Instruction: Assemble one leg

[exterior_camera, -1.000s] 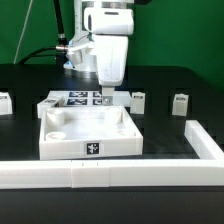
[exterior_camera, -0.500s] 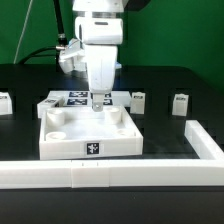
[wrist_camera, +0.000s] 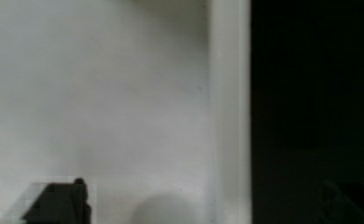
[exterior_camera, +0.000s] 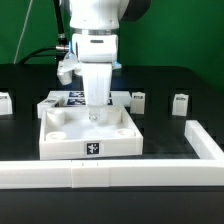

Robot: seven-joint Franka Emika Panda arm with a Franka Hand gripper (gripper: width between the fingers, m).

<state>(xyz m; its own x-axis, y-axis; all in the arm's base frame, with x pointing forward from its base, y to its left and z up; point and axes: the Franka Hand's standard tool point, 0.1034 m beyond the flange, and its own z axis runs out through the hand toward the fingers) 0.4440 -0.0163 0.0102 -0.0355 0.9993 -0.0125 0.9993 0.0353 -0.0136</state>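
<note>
A large white panel, square with raised walls and round sockets in its corners, lies right under the pincer, and one of its walls runs between the fingertips. Behind the pincer, partly hidden by the arm's bulky white body, the marker board lies flat on the black table with its square tags showing. A long white rail runs across the table in front of the pincer and turns back along the exterior view's right. The nearest leg, a small chunky white block, stands on the table just off the panel's far corner, to the exterior view's right of the pincer and apart from it; a second leg stands farther the same way, and a third leg sits well off to the exterior view's left. The pincer hangs low over the edge of the panel's smooth, matte floor; whether it touches is unclear. In the blurred wrist view, one dark finger sits far from the other, so the fingers are spread, and nothing shows gripped between them.
</note>
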